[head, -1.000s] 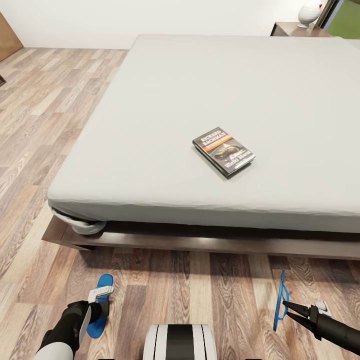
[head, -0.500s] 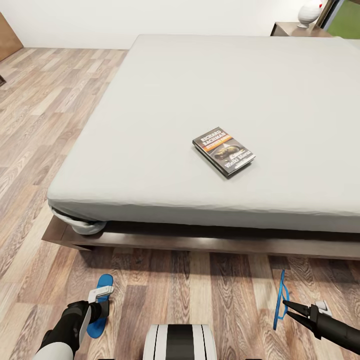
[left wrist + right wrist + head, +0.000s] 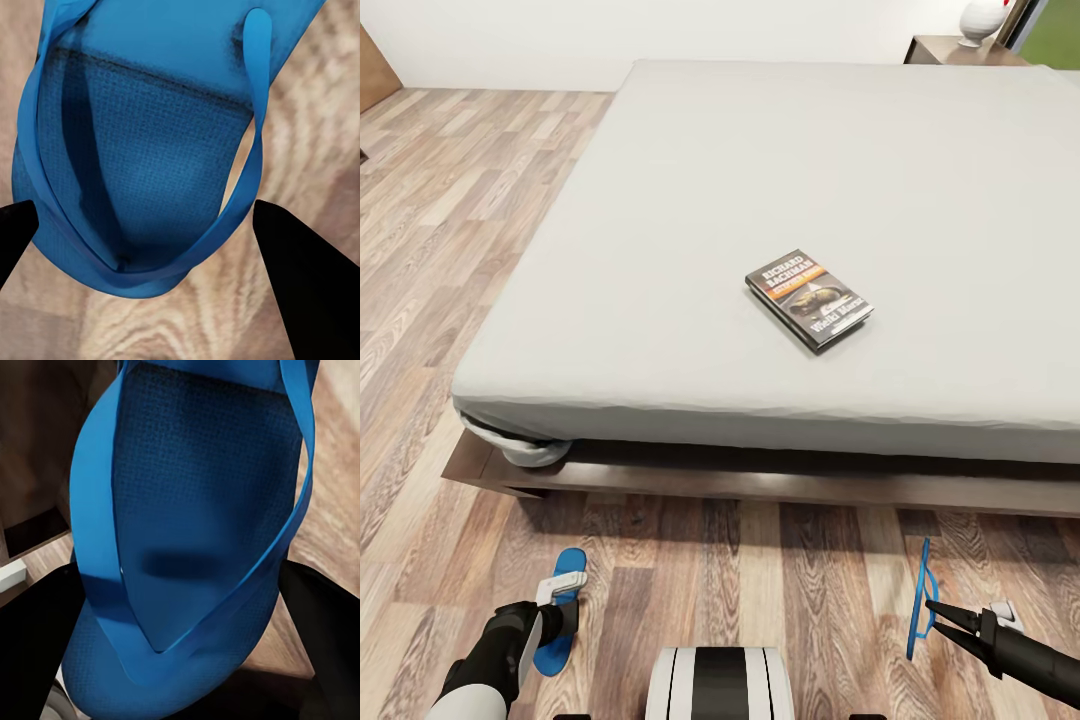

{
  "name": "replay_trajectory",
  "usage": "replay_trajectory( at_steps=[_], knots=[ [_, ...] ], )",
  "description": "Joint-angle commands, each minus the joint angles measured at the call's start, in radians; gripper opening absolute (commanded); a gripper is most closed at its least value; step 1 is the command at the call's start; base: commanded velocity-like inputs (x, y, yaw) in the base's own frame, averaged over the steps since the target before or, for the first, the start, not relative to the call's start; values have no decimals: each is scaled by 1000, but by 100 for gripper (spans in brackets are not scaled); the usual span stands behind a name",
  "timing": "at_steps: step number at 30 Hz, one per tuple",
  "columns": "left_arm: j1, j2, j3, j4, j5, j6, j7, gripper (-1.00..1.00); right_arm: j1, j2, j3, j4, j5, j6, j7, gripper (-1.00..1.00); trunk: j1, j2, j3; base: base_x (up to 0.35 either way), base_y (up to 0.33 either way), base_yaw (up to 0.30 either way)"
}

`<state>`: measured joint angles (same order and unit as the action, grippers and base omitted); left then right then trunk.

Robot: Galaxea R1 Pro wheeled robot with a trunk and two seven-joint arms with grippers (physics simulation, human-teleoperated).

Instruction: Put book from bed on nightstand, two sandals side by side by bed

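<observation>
Book (image 3: 809, 300) lies mid-frame on bed (image 3: 660, 250), unmoved; left fingers (image 3: 565, 603) and right fingers (image 3: 938, 612) each grip a sandal (image 3: 558, 615) (image 3: 920, 600) low, far apart, pairing pending.

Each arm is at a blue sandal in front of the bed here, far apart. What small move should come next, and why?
Probably bring the right gripper and its sandal leftward toward the left sandal, then lay it flat. The right sandal stands on edge, seemingly held, while the left one lies nearly flat at the left gripper. A wide stretch of floor separates them; the book can wait.
</observation>
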<state>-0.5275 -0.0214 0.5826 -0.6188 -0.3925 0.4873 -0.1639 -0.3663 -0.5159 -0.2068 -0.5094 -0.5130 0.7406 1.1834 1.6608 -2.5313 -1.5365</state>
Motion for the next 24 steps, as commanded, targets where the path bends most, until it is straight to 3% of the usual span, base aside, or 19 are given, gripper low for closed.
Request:
replay_trajectory(
  at_steps=[1,9,10,24],
  knots=[
    [0,-2,8,-2,-11,4,-9,-100,0,0,0,0,-4,6,1,-100,0,0,-1,0,0,0],
    [0,-2,8,-2,-11,4,-9,-100,0,0,0,1,-3,6,1,-100,0,0,-1,0,0,0],
    [0,-2,8,-2,-11,4,-9,100,0,0,0,1,-3,6,1,-100,0,0,-1,0,0,0],
    [0,-1,8,-2,-11,4,-9,100,0,0,0,1,-3,6,1,-100,0,0,-1,0,0,0]
  ],
)
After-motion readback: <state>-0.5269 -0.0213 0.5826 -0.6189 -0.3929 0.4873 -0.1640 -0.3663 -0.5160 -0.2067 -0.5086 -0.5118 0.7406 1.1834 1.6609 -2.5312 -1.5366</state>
